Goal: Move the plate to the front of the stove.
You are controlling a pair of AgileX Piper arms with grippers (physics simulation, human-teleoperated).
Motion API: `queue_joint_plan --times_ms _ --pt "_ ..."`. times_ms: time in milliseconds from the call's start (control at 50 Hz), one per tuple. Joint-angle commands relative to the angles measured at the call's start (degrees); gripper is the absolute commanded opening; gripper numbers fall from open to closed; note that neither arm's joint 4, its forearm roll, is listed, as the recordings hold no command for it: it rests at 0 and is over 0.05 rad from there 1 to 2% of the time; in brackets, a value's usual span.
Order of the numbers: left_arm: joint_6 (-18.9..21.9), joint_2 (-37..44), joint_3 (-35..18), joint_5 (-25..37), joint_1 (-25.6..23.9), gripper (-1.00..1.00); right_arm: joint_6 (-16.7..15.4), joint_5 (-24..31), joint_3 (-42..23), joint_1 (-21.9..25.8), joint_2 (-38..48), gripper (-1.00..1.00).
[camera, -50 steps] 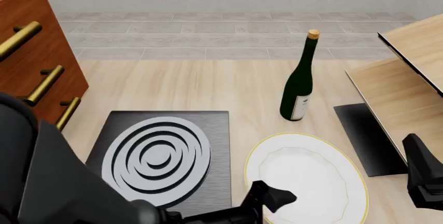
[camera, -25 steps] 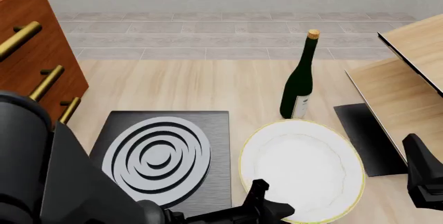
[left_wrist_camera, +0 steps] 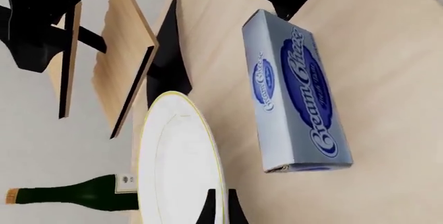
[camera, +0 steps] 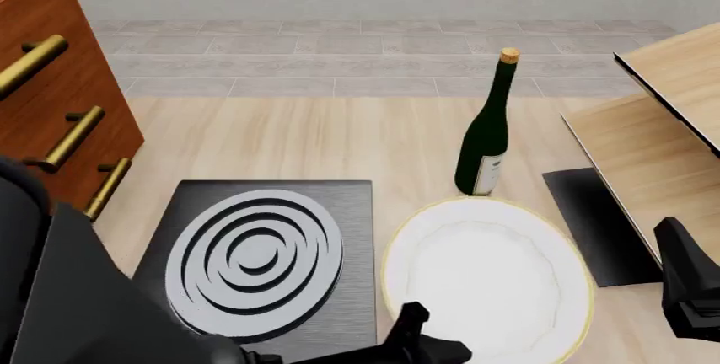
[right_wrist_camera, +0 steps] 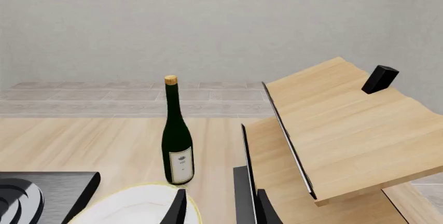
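The white gold-rimmed plate point(camera: 484, 275) hangs slightly tilted, just right of the stove point(camera: 265, 250), a dark slab with a silver ring burner. My left gripper point(camera: 422, 343) is shut on the plate's near rim at the bottom edge of the front view. In the left wrist view the plate point(left_wrist_camera: 176, 151) shows nearly edge-on, with the rim pinched in the left gripper point(left_wrist_camera: 220, 211). My right gripper point(camera: 686, 292) waits at the right, apart from the plate. In the right wrist view this gripper point(right_wrist_camera: 221, 211) is open with nothing between its fingers, and the plate point(right_wrist_camera: 135, 206) and a stove corner point(right_wrist_camera: 49, 190) show.
A green wine bottle point(camera: 486, 132) stands upright just behind the plate. A plain black pad point(camera: 585, 221) lies to its right under a wooden shelf unit point(camera: 663, 128). A brown drawer cabinet point(camera: 51, 86) stands far left. A blue cream cheese box point(left_wrist_camera: 294, 89) lies near the plate.
The plate has come up off the table in my left gripper, tilted, and drifted a little left toward the stove. My right arm has stayed still.
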Motion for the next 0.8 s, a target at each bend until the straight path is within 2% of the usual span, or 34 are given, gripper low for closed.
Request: queue_joint_plan --times_ms 20,400,800 --pt "2.7 -7.1 4.0 1.1 -1.6 -1.0 0.0 0.0 0.0 0.0 0.0 1.0" --pt "5.3 -19.3 6.0 6.8 -1.8 -1.0 0.0 0.0 0.0 0.0 0.0 1.0" --pt "7.1 -29.6 8.2 13.2 5.7 -1.0 0.0 0.0 0.0 0.0 0.0 1.0"
